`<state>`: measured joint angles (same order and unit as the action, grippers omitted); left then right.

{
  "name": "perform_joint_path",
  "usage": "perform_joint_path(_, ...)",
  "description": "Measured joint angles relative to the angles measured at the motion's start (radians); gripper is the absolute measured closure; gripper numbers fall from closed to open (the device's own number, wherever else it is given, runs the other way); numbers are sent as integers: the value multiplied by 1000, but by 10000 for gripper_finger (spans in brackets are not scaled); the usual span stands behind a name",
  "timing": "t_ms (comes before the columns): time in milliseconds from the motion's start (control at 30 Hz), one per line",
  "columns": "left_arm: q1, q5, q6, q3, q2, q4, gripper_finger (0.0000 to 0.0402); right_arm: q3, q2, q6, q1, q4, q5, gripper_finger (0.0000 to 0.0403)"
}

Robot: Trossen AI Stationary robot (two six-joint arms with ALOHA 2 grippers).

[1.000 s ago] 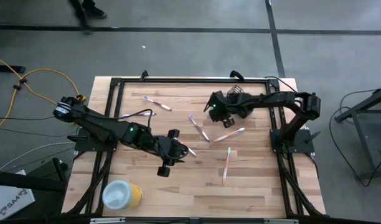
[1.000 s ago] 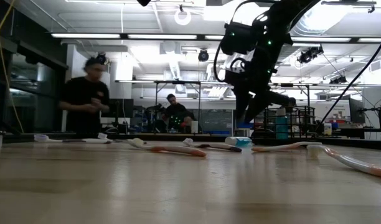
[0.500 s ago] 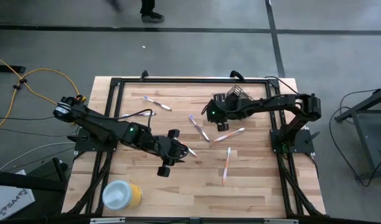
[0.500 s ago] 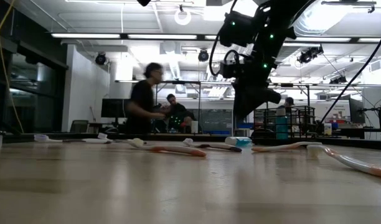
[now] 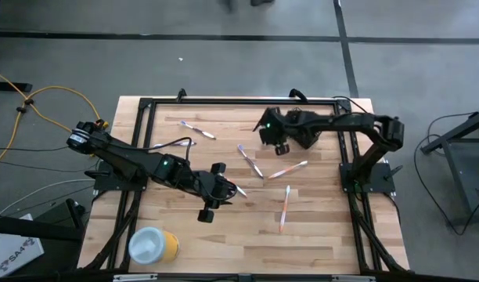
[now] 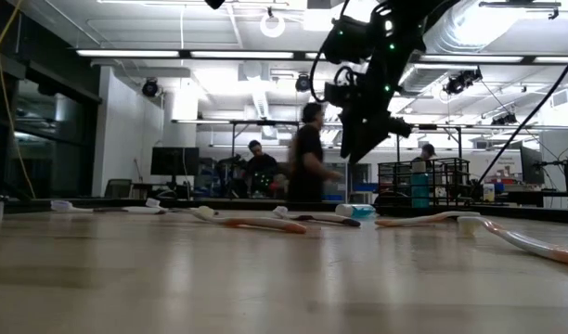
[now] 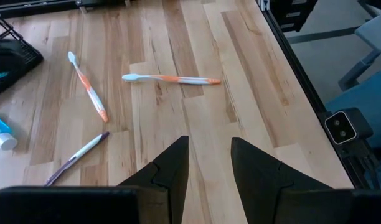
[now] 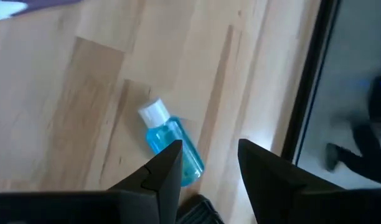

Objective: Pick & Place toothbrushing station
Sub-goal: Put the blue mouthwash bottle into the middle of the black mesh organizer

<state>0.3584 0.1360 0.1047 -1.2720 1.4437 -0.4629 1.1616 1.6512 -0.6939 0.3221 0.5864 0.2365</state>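
Right now your right pincer (image 8: 206,165) hangs spread and empty above the blue tube (image 8: 172,143) lying on the desk (image 5: 325,227); your left pincer (image 7: 209,158), also spread, waits over scattered toothbrushes (image 7: 172,79).

The high view looks straight down on the whole counter (image 5: 224,227). The low view sits at counter level, facing the room. Each wrist view looks closely down at the boards; high, low and left wrist views share the scattered toothbrushes (image 7: 172,79).
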Motion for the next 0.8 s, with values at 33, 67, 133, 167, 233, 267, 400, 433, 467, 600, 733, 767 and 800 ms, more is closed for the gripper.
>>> perform_joint_path(33, 0, 0, 0, 0, 0, 0, 287, 11, 0, -13, 16, 17, -28, 254)
perform_joint_path(67, 0, 0, 0, 0, 0, 0, 287, 18, 0, -29, 29, 30, -60, 254)
perform_joint_path(133, 0, 0, 0, 0, 0, 0, 287, 23, 0, -61, 51, 56, -118, 254)
perform_joint_path(167, 0, 0, 0, 0, 0, 0, 287, 23, 0, -76, 60, 68, -140, 254)
perform_joint_path(233, 0, 0, 0, 0, 0, 0, 287, 24, 0, -105, 77, 86, -165, 254)
perform_joint_path(267, 0, 0, 0, 0, 0, 0, 287, 24, 5, -117, 83, 95, -163, 254)
perform_joint_path(400, 0, 0, 0, 0, 0, 0, 287, 25, 39, -131, 105, 126, -166, 254)
perform_joint_path(433, 0, 0, 0, 0, 0, 0, 287, 25, 52, -132, 108, 127, -170, 254)
perform_joint_path(467, 0, 0, 0, 0, 0, 0, 287, 25, 62, -139, 108, 128, -183, 254)
perform_joint_path(600, 0, 0, 0, 0, 0, 0, 287, 24, 103, -149, 94, 138, -184, 254)
perform_joint_path(733, 0, 0, 0, 0, 0, 0, 287, 24, 111, -145, 75, 133, -188, 254)
perform_joint_path(767, 0, 0, 0, 0, 0, 0, 287, 24, 110, -143, 69, 124, -185, 254)
perform_joint_path(800, 0, 0, 0, 0, 0, 0, 287, 24, 110, -135, 61, 112, -174, 254)
